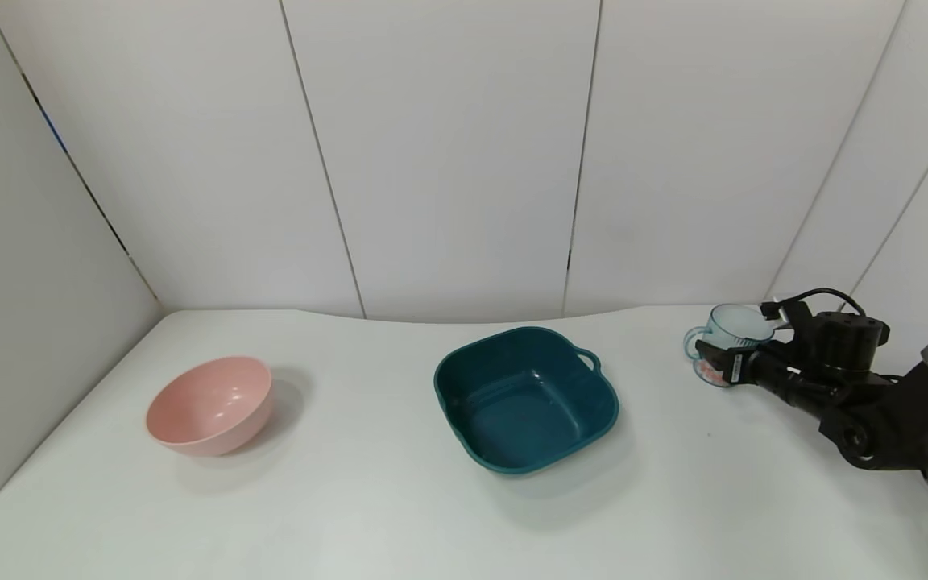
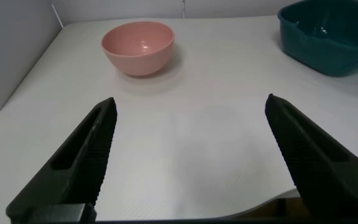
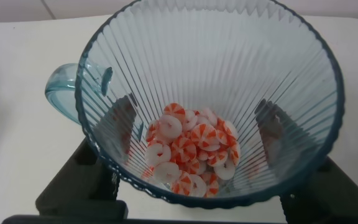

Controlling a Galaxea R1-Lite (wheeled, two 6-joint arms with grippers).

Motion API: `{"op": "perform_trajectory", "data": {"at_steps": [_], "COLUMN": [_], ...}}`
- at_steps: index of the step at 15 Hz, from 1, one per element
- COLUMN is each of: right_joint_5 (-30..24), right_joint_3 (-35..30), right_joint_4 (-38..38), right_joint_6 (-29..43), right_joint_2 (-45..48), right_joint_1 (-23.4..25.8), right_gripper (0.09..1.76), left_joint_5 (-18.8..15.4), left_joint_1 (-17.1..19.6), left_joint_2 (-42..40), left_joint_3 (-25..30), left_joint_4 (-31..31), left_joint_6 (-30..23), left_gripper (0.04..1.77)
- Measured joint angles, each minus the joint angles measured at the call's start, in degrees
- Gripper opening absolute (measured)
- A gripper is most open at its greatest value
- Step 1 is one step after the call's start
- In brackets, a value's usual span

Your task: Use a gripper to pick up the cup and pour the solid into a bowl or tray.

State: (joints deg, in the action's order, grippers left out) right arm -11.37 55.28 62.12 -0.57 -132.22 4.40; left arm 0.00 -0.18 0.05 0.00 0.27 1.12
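Note:
The light-blue translucent cup stands upright near the table's back right, its loop handle pointing left. My right gripper reaches in from the right and is closing on the cup's lower body. In the right wrist view the cup fills the frame, with the fingers showing through its ribbed walls on both sides. The solid, several orange-red and white discs, lies in the cup's bottom. The dark teal dish sits empty at the table's middle, left of the cup. My left gripper is open and empty over the table's near left.
A round pink bowl sits at the table's left and also shows in the left wrist view, as does the teal dish. White wall panels close the back and sides. The table's front edge lies under the left gripper.

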Motion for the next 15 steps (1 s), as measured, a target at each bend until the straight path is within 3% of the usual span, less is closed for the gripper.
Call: {"op": "perform_trajectory", "data": {"at_steps": [9,15], "right_joint_5": [0.05,-0.12], "right_joint_3": [-0.2,0.17], "right_joint_4": [-0.05,-3.47], "right_joint_6": [0.05,-0.17], "right_joint_2": [0.55,6.5], "right_joint_1": [-0.05,-1.02], "right_gripper": [1.36,1.36], "left_joint_5": [0.0,0.0], "left_joint_1": [0.0,0.0], "left_joint_2": [0.0,0.0], "left_joint_3": [0.0,0.0], "left_joint_4": [-0.02,0.0], "left_joint_6": [0.02,0.02], "left_gripper": [1.72,1.72]}}
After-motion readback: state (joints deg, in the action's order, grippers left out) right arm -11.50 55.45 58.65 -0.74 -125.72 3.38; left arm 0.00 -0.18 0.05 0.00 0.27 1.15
